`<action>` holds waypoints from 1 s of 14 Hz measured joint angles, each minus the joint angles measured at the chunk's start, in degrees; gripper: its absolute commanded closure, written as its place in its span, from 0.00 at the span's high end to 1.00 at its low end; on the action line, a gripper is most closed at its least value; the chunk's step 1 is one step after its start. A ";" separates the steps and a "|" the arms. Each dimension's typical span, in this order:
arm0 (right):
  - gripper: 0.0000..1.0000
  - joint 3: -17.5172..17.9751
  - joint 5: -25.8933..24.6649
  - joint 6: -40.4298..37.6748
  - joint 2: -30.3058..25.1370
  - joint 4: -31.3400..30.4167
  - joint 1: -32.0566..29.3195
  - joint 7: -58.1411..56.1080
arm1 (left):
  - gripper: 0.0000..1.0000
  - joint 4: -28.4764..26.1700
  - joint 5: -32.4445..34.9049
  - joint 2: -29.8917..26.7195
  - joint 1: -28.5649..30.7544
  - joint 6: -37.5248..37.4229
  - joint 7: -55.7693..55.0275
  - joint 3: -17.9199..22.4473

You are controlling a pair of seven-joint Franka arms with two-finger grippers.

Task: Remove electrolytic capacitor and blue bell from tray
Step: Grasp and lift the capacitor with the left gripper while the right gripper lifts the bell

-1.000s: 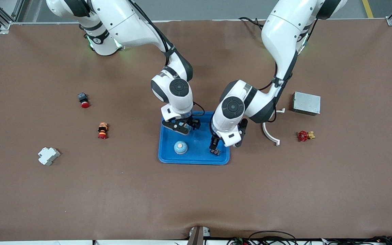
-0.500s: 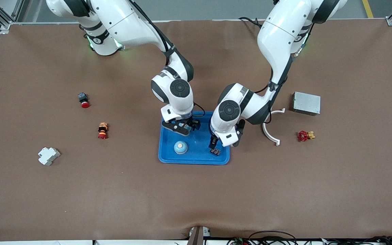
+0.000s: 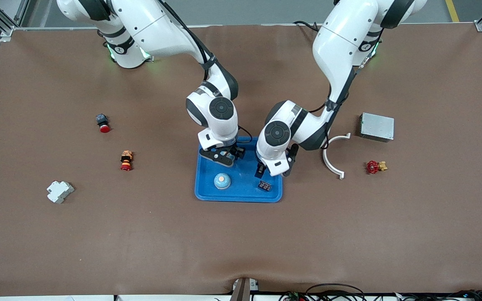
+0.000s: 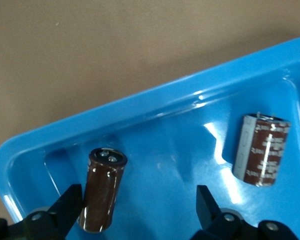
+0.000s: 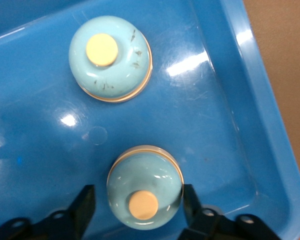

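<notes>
A blue tray (image 3: 245, 193) lies mid-table. My right gripper (image 3: 223, 158) hangs low over the part of it nearest the bases. Its fingers stand open on either side of a pale blue bell (image 5: 145, 187) with a cream button; one finger touches the bell and a gap shows at the other. A second bell (image 3: 221, 181) (image 5: 110, 57) sits nearer the front camera. My left gripper (image 3: 262, 169) (image 4: 137, 195) is open above the tray (image 4: 190, 100). A brown capacitor (image 4: 104, 190) stands just inside one finger. Another capacitor (image 4: 262, 149) lies apart. The capacitors (image 3: 265, 185) show dark in the tray's corner.
Toward the left arm's end lie a white curved piece (image 3: 347, 136), a grey metal box (image 3: 377, 126) and a red valve (image 3: 373, 167). Toward the right arm's end lie a white breaker (image 3: 60, 191) and two red-capped buttons (image 3: 126, 161) (image 3: 103, 123).
My left gripper has come down over the capacitors, which are still in the tray. The right gripper has stayed over its bell.
</notes>
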 measured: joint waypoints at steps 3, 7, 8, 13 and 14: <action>0.00 0.02 -0.01 0.00 -0.02 0.07 0.05 -0.01 | 0.78 -0.31 0.17 0.00 0.00 0.17 0.00 0.13; 0.00 0.30 -0.01 -2.59 -0.15 0.78 0.03 -0.45 | 0.24 -0.33 0.20 0.00 0.00 0.24 0.00 0.13; 0.00 0.61 0.01 -5.25 -0.33 1.90 -0.06 -1.00 | 0.13 -0.33 0.22 0.00 0.00 0.25 0.01 0.14; 0.00 1.35 4.54 -18.65 -5.36 8.57 -4.94 -14.90 | 0.00 -0.32 0.26 -0.04 0.01 0.33 0.18 0.16; 0.00 1.35 4.82 -20.65 -7.11 8.59 -6.84 -19.17 | 0.00 -0.29 0.26 -0.04 0.03 0.39 0.21 0.19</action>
